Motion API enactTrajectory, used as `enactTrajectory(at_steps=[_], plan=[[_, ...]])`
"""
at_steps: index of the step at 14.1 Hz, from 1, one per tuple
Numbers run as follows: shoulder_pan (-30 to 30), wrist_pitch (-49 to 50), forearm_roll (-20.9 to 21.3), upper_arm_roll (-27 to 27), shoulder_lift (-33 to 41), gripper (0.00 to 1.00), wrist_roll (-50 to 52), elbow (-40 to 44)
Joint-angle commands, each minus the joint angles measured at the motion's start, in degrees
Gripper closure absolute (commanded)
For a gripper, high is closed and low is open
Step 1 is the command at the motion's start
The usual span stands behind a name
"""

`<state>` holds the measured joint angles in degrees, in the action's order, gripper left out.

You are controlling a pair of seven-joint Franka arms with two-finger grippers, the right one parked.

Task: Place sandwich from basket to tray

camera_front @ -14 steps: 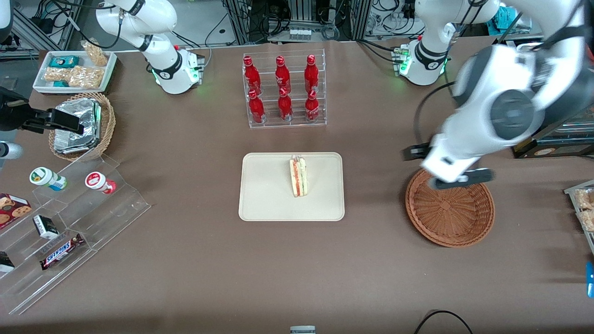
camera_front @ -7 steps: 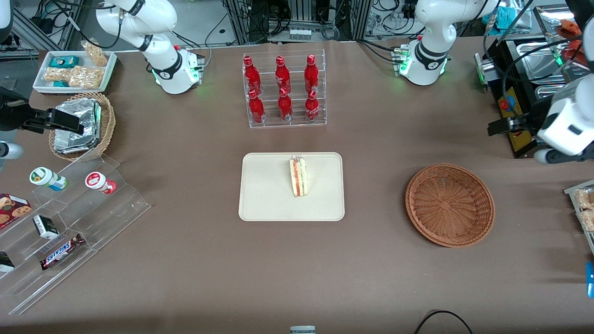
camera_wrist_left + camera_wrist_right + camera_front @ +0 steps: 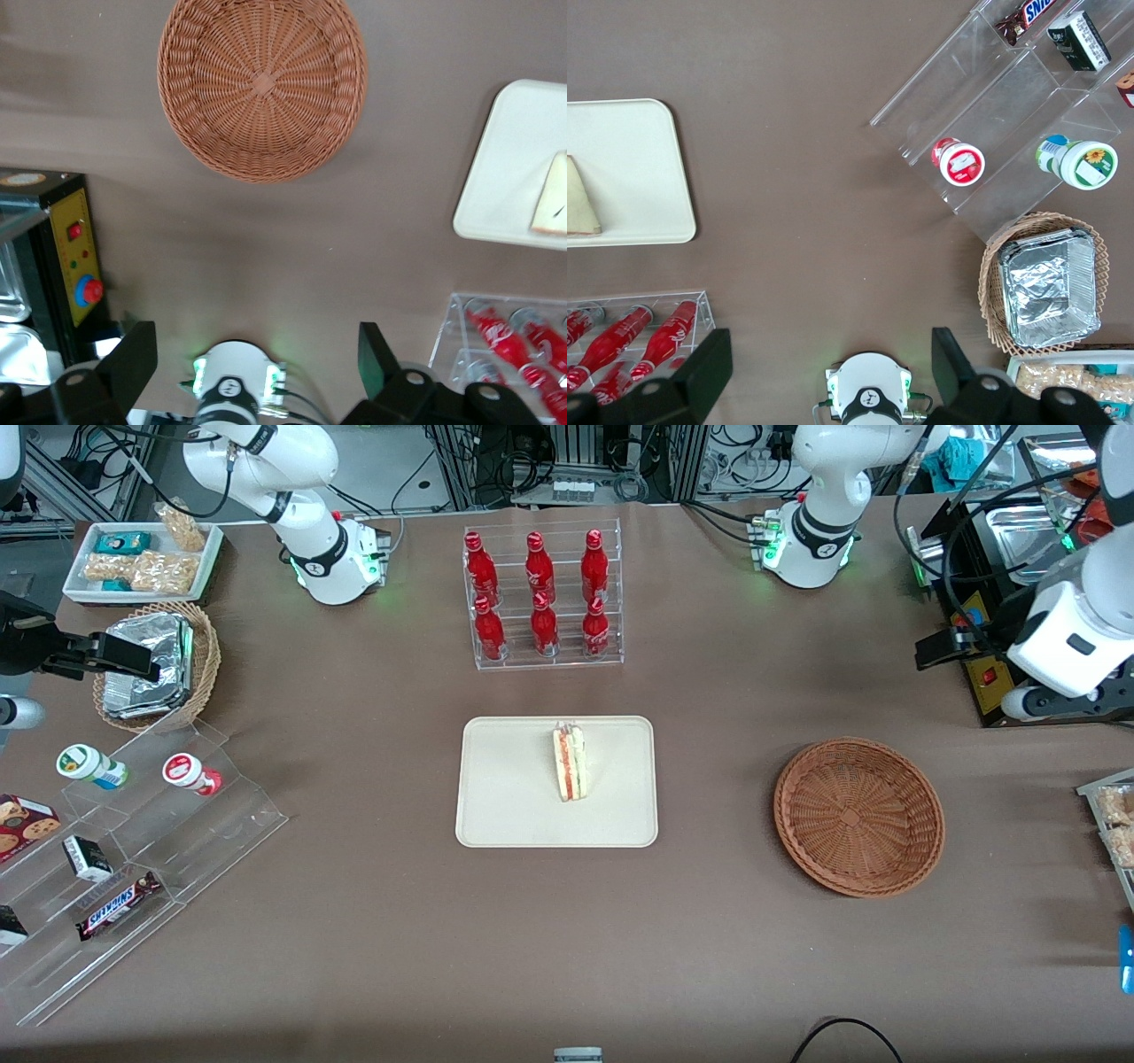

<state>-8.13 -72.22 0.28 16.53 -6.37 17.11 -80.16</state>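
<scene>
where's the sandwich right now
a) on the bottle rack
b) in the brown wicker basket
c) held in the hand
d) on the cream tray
d: the sandwich stands on the cream tray; the basket holds nothing, and the hand is open, high above the table at the working arm's end.

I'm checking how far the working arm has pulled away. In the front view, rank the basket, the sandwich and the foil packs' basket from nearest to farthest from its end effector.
The end effector, fingers open, hangs at the working arm's end of the table.
1. Basket: nearest, nearer the front camera than the end effector.
2. Sandwich: mid-table, on the tray.
3. Foil packs' basket: farthest, at the parked arm's end.
</scene>
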Motion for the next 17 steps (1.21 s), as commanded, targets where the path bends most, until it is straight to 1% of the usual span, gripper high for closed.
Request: enactTrajectory(at_steps=[1,4,5,7,8,13,17], plan=[[0.2,1.6,-0.5,1.9,2.3,0.0,6.3,1.0],[0.3,4.1,0.2,2.3,3.4,0.0,5.7,0.7],[0.3,4.1,1.0,2.6,5.0,0.0,3.9,-0.1],[0.1,4.1,1.6,2.8,7.2,0.0,-3.6,-1.7],[0.2,4.1,1.8,2.9,7.5,0.0,-4.2,-1.9],[0.1,2.8,1.7,2.9,3.9,0.0,-3.9,-0.4],[0.0,2.2,1.4,2.7,3.6,0.0,-3.8,-0.3]])
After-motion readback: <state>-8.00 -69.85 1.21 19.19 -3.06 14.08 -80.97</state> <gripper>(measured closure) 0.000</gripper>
